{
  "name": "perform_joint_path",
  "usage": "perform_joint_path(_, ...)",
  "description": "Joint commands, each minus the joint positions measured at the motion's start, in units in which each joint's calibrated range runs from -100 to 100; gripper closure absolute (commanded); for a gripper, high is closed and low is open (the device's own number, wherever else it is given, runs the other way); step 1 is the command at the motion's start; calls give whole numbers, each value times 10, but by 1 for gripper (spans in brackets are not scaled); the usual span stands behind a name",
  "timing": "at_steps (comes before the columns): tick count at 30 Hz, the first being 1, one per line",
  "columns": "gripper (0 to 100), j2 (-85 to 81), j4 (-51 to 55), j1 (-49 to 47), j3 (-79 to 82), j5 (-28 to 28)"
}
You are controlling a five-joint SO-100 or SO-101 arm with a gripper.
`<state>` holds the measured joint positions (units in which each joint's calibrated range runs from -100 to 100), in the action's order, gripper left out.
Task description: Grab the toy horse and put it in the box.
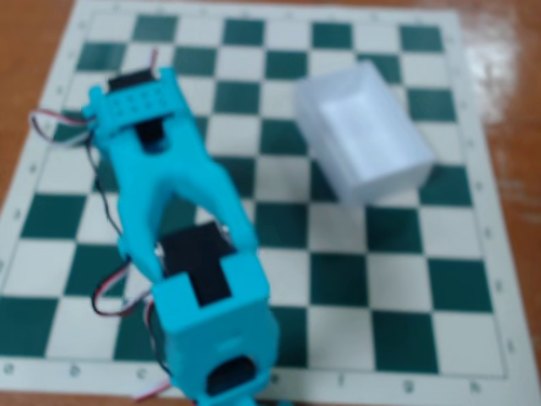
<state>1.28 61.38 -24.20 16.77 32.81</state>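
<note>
The fixed view is blurred. My turquoise arm point(182, 211) stretches from the bottom edge up to the left part of the chessboard. Its wrist block point(135, 106) ends near the board's upper left. That block covers the gripper's fingers, so I cannot tell how they stand. The toy horse is hidden. The box point(363, 135), white with low walls, lies on the board's upper right, well apart from the arm, and I see nothing inside it.
The green and white chessboard mat point(397, 279) lies on a brown wooden table point(25, 51). Loose servo wires point(55, 127) loop out at the arm's left side.
</note>
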Motion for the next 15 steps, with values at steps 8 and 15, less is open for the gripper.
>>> perform_joint_path(8, 67, 83, 9, -5, -90, -2)
perform_joint_path(15, 67, 124, 4, -5, -124, -2)
